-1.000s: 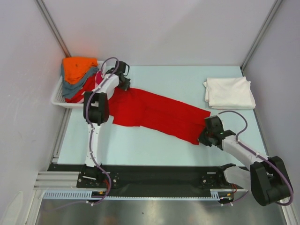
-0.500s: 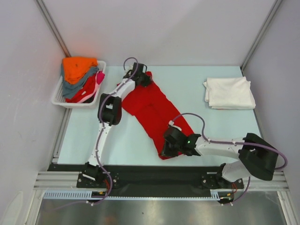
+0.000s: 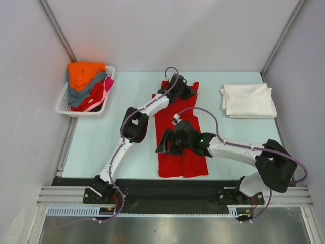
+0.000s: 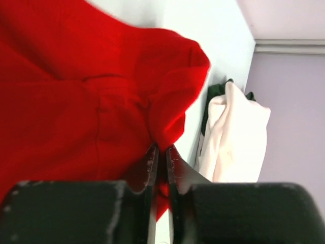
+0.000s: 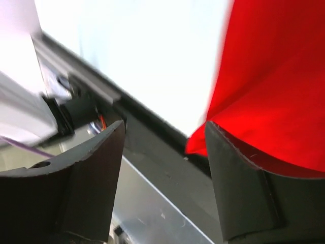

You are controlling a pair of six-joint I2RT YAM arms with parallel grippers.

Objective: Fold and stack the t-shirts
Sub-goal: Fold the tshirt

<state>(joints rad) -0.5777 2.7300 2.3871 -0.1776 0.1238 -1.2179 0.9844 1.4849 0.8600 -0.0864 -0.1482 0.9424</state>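
The bright red t-shirt (image 3: 183,152) lies stretched from far to near down the middle of the table. My left gripper (image 3: 187,92) is shut on its far end; in the left wrist view the jaws (image 4: 162,151) pinch a fold of the red cloth (image 4: 76,91). My right gripper (image 3: 162,146) is open and empty at the shirt's left edge. In the right wrist view the gripper (image 5: 165,140) points at the table's near edge, with the red cloth (image 5: 274,76) beside its right finger. A folded cream-white t-shirt (image 3: 249,100) lies at the back right, also seen from the left wrist (image 4: 233,132).
A white mesh basket (image 3: 65,108) at the back left holds orange (image 3: 84,72), grey-teal (image 3: 81,91) and red pink-trimmed shirts (image 3: 99,94). The black rail (image 3: 152,185) runs along the near edge. Grey walls close in the left, back and right.
Both arms swung the red shirt rightwards, from lying across the table to lying far-to-near in the middle. My right gripper has let go of its near end and moved up its left side.
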